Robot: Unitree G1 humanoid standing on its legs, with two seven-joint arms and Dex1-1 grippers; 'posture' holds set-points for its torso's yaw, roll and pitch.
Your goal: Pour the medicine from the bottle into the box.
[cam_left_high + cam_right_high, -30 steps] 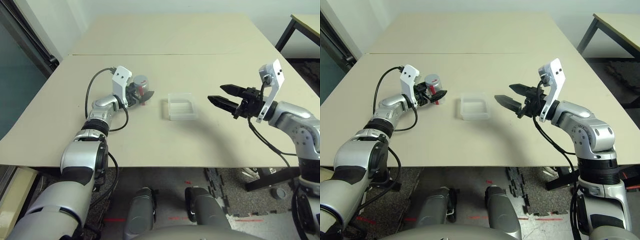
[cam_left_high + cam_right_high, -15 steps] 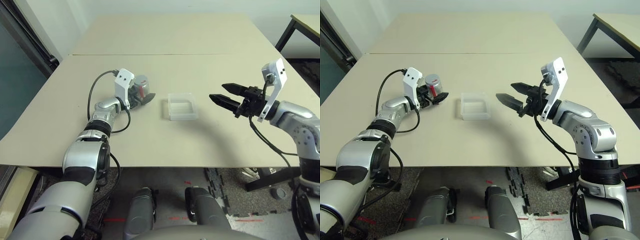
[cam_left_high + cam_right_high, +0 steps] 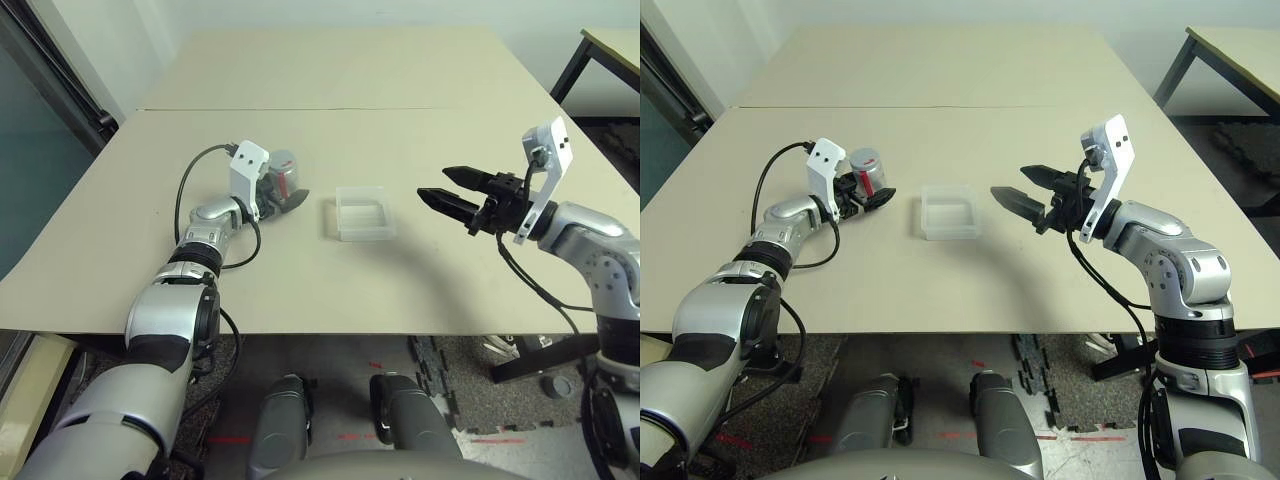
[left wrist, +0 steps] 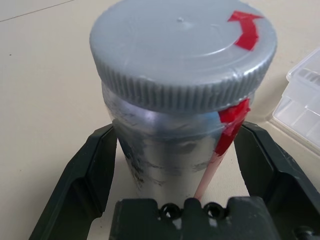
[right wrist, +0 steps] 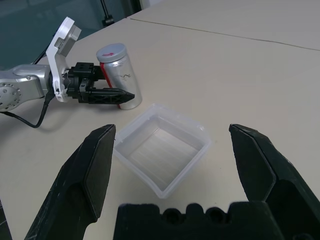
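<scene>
a: silver bottle (image 3: 284, 176) stands on the worktop at nine o'clock from the clear box (image 3: 361, 213). slippery?

b: probably smooth, light. left gripper (image 3: 871, 193) gapes around its middle; squeeze there. right gripper (image 3: 448, 193) spread, empty.

Bottle (image 3: 284, 172) stands on table (image 3: 400, 90), left of box (image 3: 361, 213), btwn L gripper (image 3: 283, 196) fingers.

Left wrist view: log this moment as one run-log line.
bottle: upright on table, cap on | left gripper: open, fingers either side of bottle, gaps visible | box: beside bottle | right gripper: open, above table
</scene>
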